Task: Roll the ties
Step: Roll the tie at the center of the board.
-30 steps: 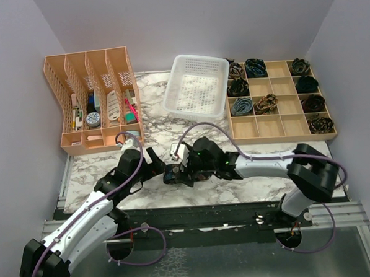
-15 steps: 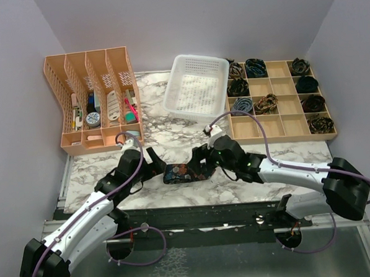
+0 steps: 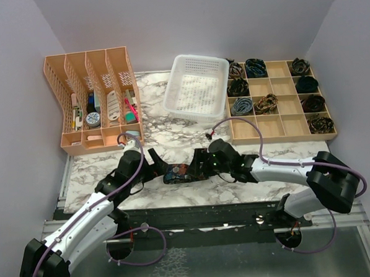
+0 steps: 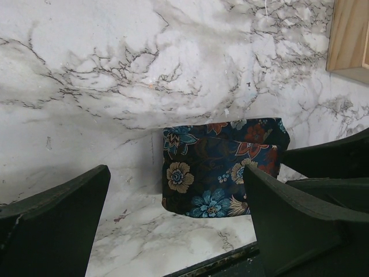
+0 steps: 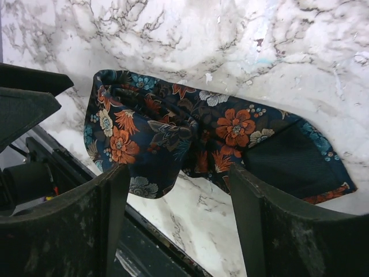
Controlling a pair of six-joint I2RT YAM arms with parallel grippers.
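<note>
The tie lies on the table near the front edge, between my two pincers. It is only a loose fold so far. The right wrist view shows a bunched end and a flat tail with its dark lining showing, so I judge this roll barely begun.

My left pincer stands wide apart just beside the tie, touching nothing. My right pincer has its jaws apart on either side of the bundle, not clamped.

Rolled ties already sit in several cells of the tray. This one needs rolling tight, then a free cell.
</note>
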